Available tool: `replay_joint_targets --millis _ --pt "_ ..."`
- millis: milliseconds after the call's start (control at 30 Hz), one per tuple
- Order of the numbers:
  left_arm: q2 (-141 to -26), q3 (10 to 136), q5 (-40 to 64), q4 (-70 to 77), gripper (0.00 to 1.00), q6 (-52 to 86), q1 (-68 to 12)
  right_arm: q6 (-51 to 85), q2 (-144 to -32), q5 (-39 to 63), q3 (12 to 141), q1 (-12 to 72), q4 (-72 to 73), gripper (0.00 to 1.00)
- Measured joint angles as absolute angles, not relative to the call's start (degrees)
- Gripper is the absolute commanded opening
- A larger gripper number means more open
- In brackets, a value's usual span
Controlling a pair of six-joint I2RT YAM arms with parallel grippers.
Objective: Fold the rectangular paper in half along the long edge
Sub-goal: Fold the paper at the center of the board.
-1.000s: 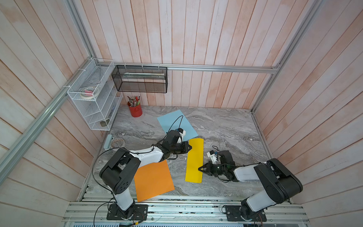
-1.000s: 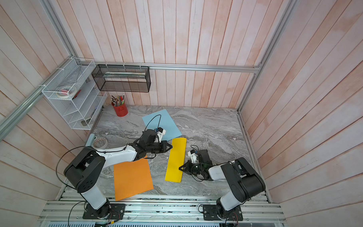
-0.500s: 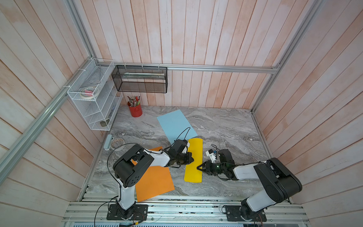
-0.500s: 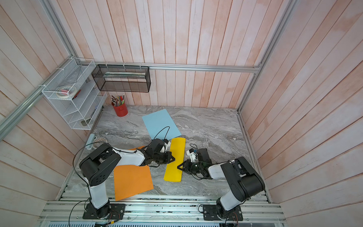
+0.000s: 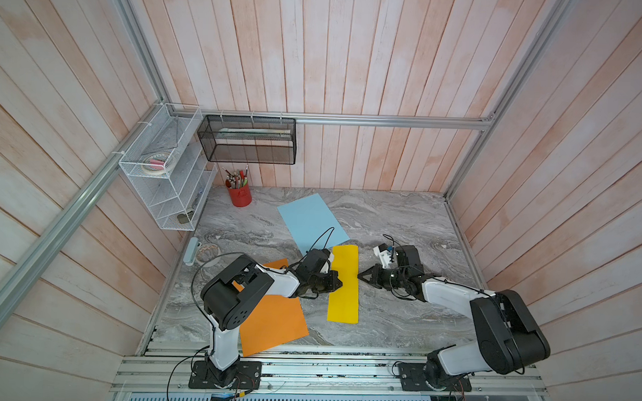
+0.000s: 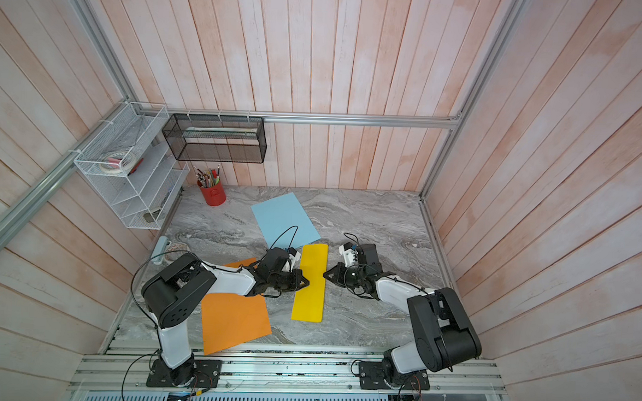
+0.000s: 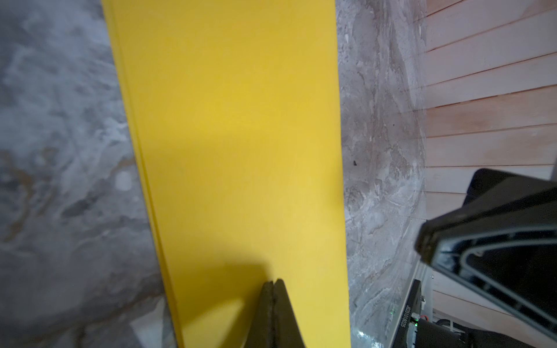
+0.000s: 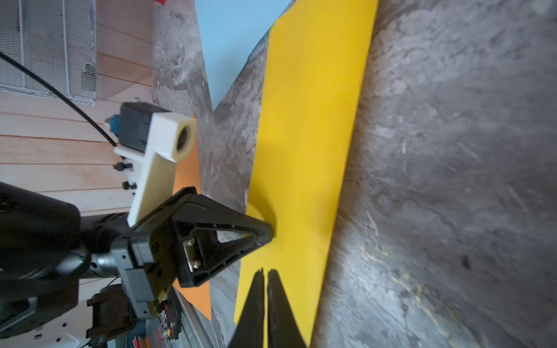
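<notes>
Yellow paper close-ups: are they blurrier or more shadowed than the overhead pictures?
Left wrist view: the yellow paper is soft, its edge smeared, dark shadow beside the shut left gripper. Right wrist view: the marble table looks smeared; the left gripper shadows the paper. In both top views: evenly lit, sharp.

Both top views: bright, even light, sharp, wide-angle bend at edges. Wrist views softer; tabletop blurred, dark soft shadow on yellow paper.
</notes>
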State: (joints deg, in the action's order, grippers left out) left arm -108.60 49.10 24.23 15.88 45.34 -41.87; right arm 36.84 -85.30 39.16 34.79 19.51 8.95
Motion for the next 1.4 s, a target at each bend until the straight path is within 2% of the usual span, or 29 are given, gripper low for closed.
replay_joint_targets --millis 333,733,900,1200,1400 --pt "-109.3 49.1 25.1 17.4 0.00 45.7 -42.0 37.4 -97.3 41.5 36.8 20.4 12.2 0.00" --pt "-109.3 49.1 25.1 17.3 0.00 45.7 -42.0 36.8 -96.6 44.6 30.1 13.5 17.5 0.00" --pt "-109.3 49.1 25.1 17.3 0.00 45.7 -42.0 36.0 -95.0 44.4 30.2 12.3 14.9 0.00" --pt "-109.4 49.1 25.2 17.4 0.00 45.7 -42.0 37.5 -90.5 43.3 35.8 18.9 13.0 0.00" --pt "-109.4 49.1 25.2 17.4 0.00 45.7 -42.0 40.6 -93.5 43.1 31.0 20.4 16.6 0.00"
